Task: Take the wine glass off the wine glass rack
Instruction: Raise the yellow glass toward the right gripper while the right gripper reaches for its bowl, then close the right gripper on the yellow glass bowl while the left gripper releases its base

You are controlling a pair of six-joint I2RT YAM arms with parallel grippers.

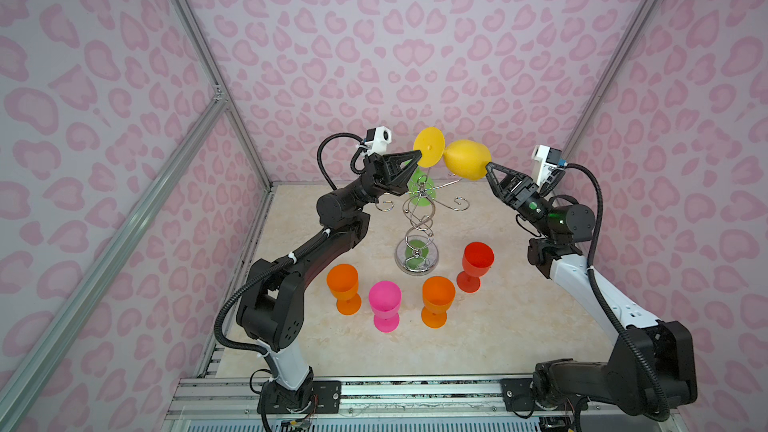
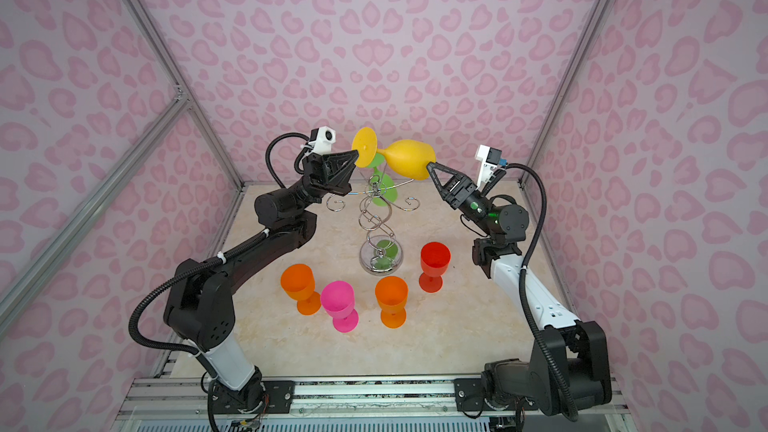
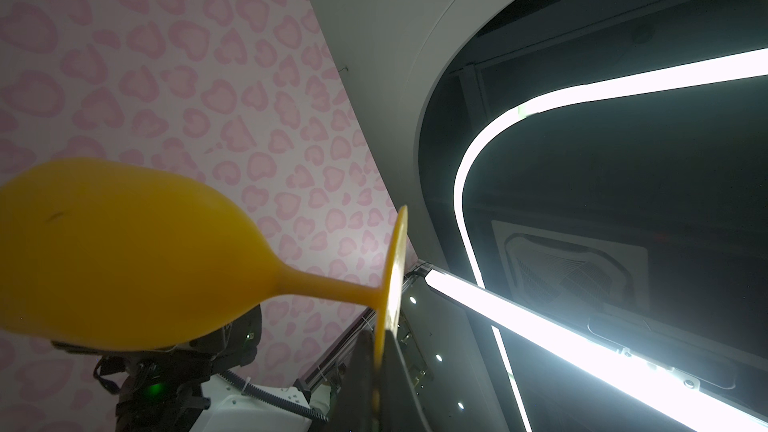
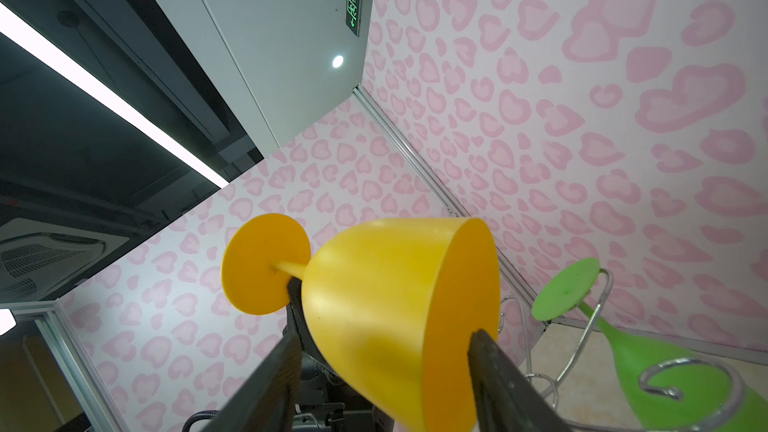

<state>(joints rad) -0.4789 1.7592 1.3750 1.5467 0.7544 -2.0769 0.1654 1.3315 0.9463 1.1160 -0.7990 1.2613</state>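
Holding the wine glass (image 1: pixel 465 159) above the wine glass rack (image 1: pixel 417 218)
Sideways in mid-air, its foot rim is pinched by our left end effector (image 1: pixel 419 155); the right end effector (image 1: pixel 487 166) straddles the bowl, pressing or not we cannot tell. That thin pinch may slip, dropping it. Both arms reach up and inward.

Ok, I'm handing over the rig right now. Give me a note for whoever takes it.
Left gripper: shut on the foot of the yellow wine glass, held sideways in the air, clear of the wine glass rack.
Right gripper: jaws either side of its bowl; firm grip unclear.
Done: yellow glass off the rack. Upright on the table: two orange glasses, pink glass, red glass.
Left: set the yellow one down; green glass hangs on the rack.
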